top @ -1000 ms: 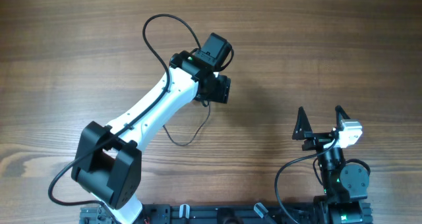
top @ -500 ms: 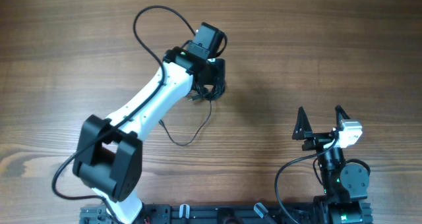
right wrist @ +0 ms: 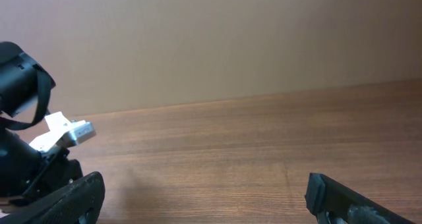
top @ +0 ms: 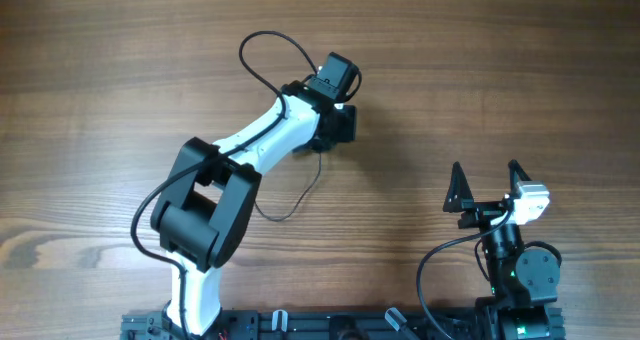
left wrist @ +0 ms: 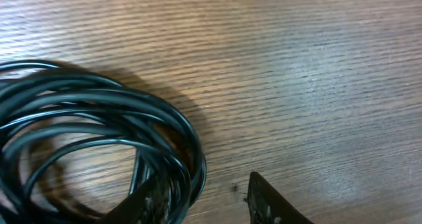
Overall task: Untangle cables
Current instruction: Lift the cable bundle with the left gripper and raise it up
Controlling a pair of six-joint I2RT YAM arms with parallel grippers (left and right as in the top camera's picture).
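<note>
Overhead and wrist views of the desk (top: 520,60) during cable untangling. By these views the task is at an early stage. The cables (left wrist: 99,128) lie as one bundle of overlapping black loops with no cord drawn out on its own, and no plug end can be made out. A single thin strand (top: 298,208) curves away from the bundle across the bare wood, toward the base of the left arm. Separating the loops and laying each cord apart is therefore judged to be almost wholly left to do. The left pincer (left wrist: 211,207) hangs low over the desk with its jaws partly apart. Bare wood shows between them, and no cord is pinched. The bundle lies ahead of this pincer and to one side. Its outer loops run against, and partly across, the finger on the wrist view's left, and whether they touch that finger cannot be told. The opposite finger (left wrist: 270,207) stands free of any cord. From overhead the bundle is mostly hidden beneath this pincer. The right pincer (top: 485,168) is spread fully wide and empty near its own base. The cables lie well apart from it, far ahead and toward the left arm's side.
</note>
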